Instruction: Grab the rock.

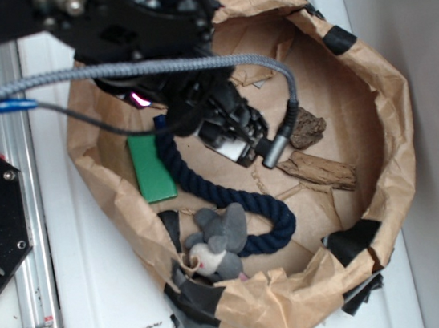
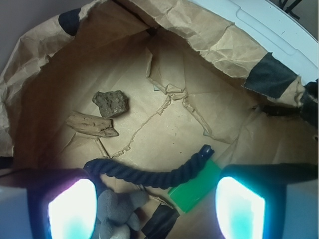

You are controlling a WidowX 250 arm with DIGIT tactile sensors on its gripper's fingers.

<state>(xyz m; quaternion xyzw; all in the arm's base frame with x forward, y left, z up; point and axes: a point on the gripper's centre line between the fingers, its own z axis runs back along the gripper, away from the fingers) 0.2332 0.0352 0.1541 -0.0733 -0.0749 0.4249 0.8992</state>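
Inside the paper bag, the gripper hangs spread, empty; it should centre over the rock, avoiding the wood

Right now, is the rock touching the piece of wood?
No, in the wrist view the rock lies just above the wood, with a strip of bare paper between them.

Soft indoor light; glaring, blurred near edges.

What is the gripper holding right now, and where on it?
Nothing. The gripper is open, its fingers apart and empty above the paper floor. The rock lies untouched beside the piece of wood.
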